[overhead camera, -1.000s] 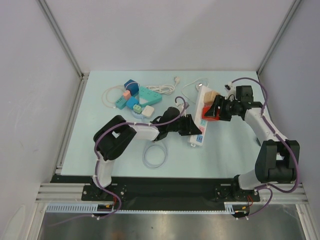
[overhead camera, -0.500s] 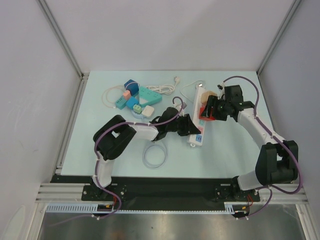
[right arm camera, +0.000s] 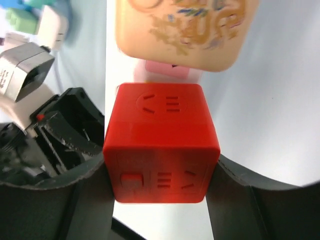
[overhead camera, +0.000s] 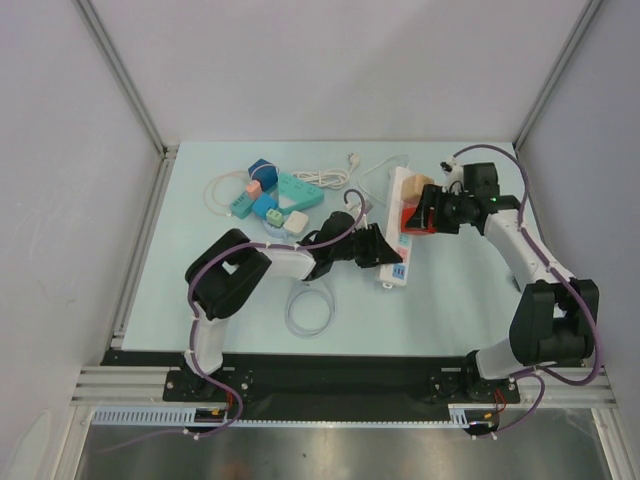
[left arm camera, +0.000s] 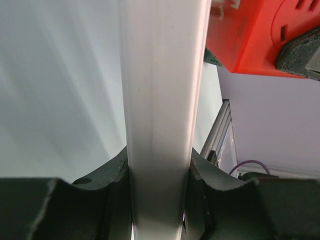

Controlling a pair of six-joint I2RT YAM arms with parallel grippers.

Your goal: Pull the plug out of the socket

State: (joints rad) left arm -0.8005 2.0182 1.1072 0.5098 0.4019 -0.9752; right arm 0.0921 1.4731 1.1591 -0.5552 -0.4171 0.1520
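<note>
Left tool (left arm camera: 160, 172) is pinched narrow around the white power strip (left arm camera: 160, 90), right tool (right arm camera: 161, 177) grips the red plug (right arm camera: 162, 135), jaws half-open. Tilted pull could yank the strip loose, I'd guess.

Bright even light; faint shadows; power strip (left arm camera: 160, 100) overexposed, blurred.

my gripper (left arm camera: 159, 175) is clamped on the white strip (left arm camera: 160, 100), one dark finger (left arm camera: 107, 175) against each long side. the strip runs straight up the frame. at top right, just beside its edge, is a red plug (left arm camera: 250, 35), with a dark pad (left arm camera: 300, 50) touching its right face. a purple cable (left arm camera: 250, 165) shows low right.
</note>
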